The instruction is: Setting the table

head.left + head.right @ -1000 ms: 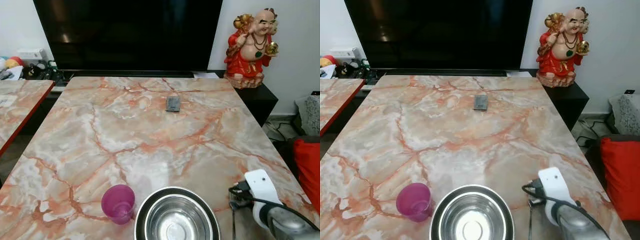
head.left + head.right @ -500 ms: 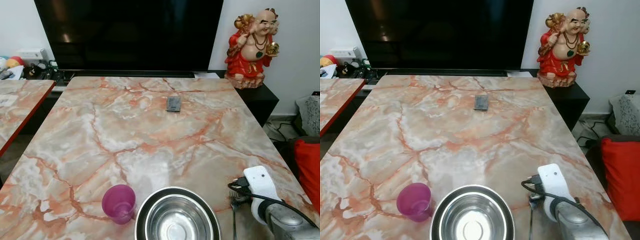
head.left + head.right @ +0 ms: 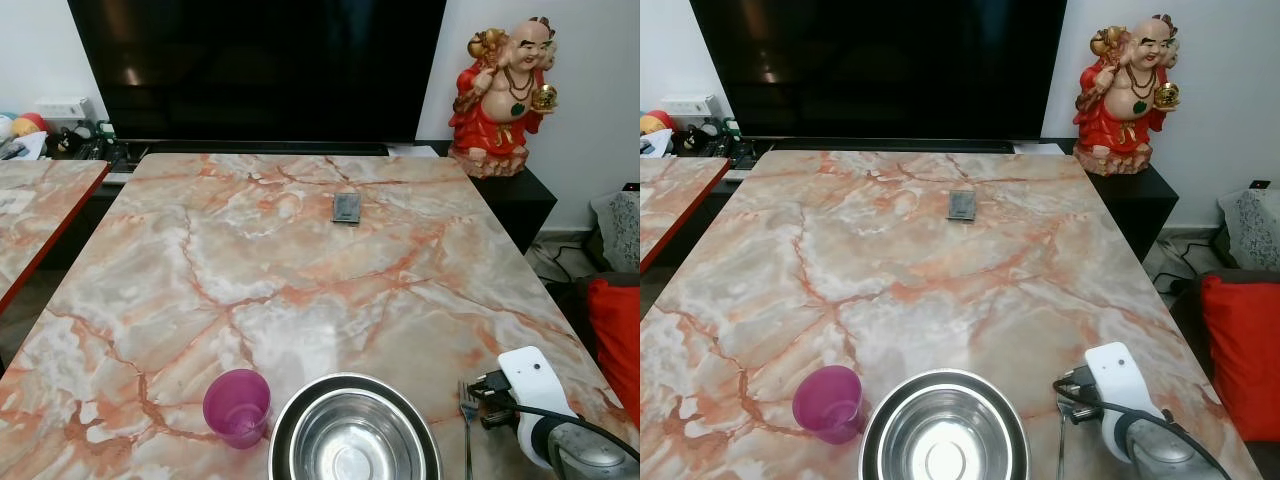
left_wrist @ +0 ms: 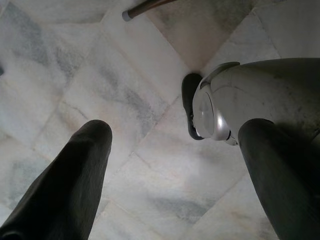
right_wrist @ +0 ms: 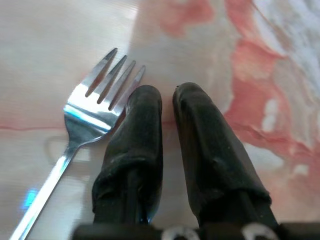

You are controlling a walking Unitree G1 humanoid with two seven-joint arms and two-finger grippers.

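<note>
On the marble table [image 3: 300, 250], the steel bowl [image 3: 354, 432] sits at six o'clock with the purple cup [image 3: 237, 405] at its nine and the fork [image 5: 95, 107] at its three, a place setting, while the right gripper [image 5: 167, 95], nearly closed and empty, rests beside the tines; the left gripper [image 4: 175, 135] hangs open over floor.

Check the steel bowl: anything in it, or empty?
Empty. The head views look straight down into the steel bowl and show only bare, shiny metal reflecting light. Its nearest edge is cut off by the picture's bottom.
</note>
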